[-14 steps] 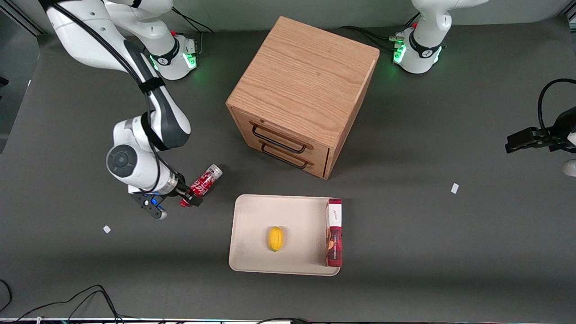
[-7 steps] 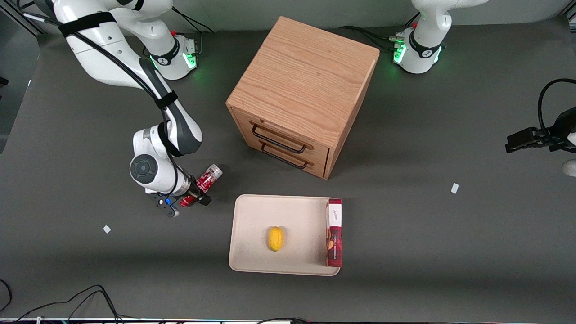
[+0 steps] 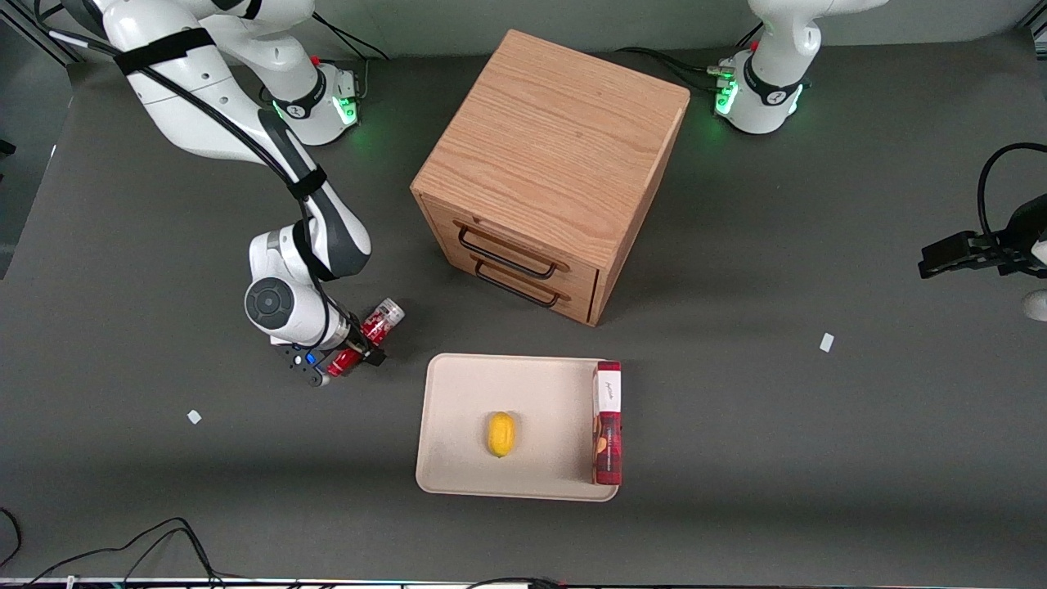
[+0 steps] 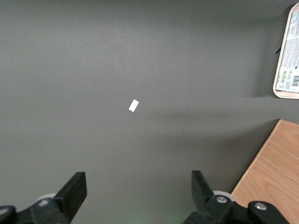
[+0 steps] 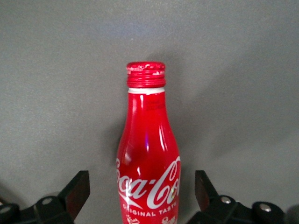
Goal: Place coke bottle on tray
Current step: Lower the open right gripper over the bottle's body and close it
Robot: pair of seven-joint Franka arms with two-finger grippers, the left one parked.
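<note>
Nearest the front camera, in the lower middle of the frame: the tray (image 3: 458,393) lies flat on the bench. It carries a yellow lemon (image 3: 501,433) near its centre and a red box (image 3: 607,425) along the edge toward the parked arm. The strip nearest the bottle is bare.

Farther from the camera than the tray's near corner, at mid-height of the frame toward the working arm's end: the coke bottle (image 3: 378,325) lies on its side on the bench, apart from the tray, silver base pointing toward the cabinet. The claw (image 3: 364,342) is low over it. In the right wrist view the claw (image 5: 141,186) is spread, one finger on each side of the bottle (image 5: 147,154) body, with a gap showing on both sides; no contact yet.

Handling assessment: likely a rigid metal shell, light if empty, glossy and round, so prone to roll or slip. Best hold is judged to be across the wide lettered body, not the tapering neck, squarely centred.

Farthest, upper middle: a wooden drawer cabinet (image 3: 548,172), drawers closed, not in the path.
</note>
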